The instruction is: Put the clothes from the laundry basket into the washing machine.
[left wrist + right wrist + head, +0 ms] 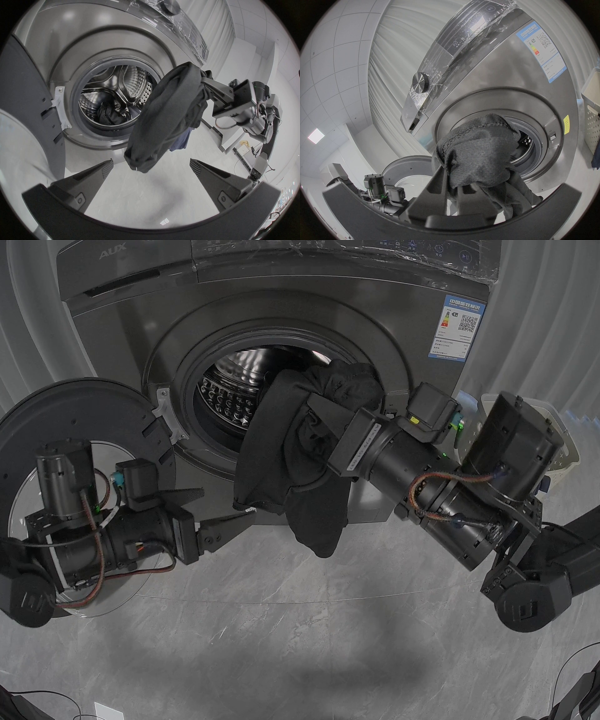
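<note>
A black garment (281, 446) hangs in front of the washing machine's (375, 321) open drum (231, 396), its top level with the opening. My right gripper (325, 409) is shut on its upper part, with the fingertips buried in the cloth (478, 153). A bit of blue cloth (181, 140) shows under the black one. Dark clothing (109, 115) lies inside the drum. My left gripper (228, 502) stands open and holds nothing, low and to the left of the hanging garment (168, 115), in front of the swung-out door (69, 409).
The round door stands wide open on the machine's left. A white laundry basket (562, 440) sits on the floor to the machine's right, behind my right arm. Bare grey floor (281, 627) spreads out in front.
</note>
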{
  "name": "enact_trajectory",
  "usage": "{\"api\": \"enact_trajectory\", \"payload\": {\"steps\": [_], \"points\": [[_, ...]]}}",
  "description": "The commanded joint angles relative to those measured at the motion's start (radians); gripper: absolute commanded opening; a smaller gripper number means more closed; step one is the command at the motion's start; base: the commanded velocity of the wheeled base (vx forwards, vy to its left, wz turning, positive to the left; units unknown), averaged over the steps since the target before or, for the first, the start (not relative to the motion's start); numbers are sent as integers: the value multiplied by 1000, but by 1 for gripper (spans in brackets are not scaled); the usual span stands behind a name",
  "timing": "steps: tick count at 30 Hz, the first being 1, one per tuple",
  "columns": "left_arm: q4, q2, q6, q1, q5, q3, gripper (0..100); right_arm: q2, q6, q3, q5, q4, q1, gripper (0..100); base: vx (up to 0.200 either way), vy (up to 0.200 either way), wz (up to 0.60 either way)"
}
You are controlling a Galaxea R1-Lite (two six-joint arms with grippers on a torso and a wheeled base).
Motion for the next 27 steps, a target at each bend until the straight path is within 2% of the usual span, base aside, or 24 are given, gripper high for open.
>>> {"api": "enact_trajectory", "payload": {"steps": [1, 5, 9, 13, 14, 22, 26, 27], "points": [[-13, 102, -3, -8, -2, -72, 100, -4, -3, 11, 0, -1, 1, 0, 0, 0, 0], [-25, 151, -1, -27, -1, -103, 100, -4, -3, 11, -3, -3, 4, 0, 0, 0, 0], [-107, 236, -1, -25, 6, -124, 100, -6, -3, 13, -6, -6, 12, 0, 0, 0, 0], [-173, 282, -1, -27, 32, -141, 100, -10, -3, 16, -6, -6, 15, 0, 0, 0, 0], [-193, 289, -1, -28, 41, -145, 0, -14, -3, 17, -6, -6, 15, 0, 0, 0, 0], [-268, 286, -4, -51, 61, -147, 0, -23, -1, 52, -6, -9, 10, 0, 0, 0, 0], [-301, 207, -3, -90, 53, -69, 0, -21, -6, 99, -3, -28, -13, 0, 0, 0, 0], [-300, 138, -4, -126, 45, -12, 0, -17, -7, 123, 5, -37, -28, 0, 0, 0, 0]]}}
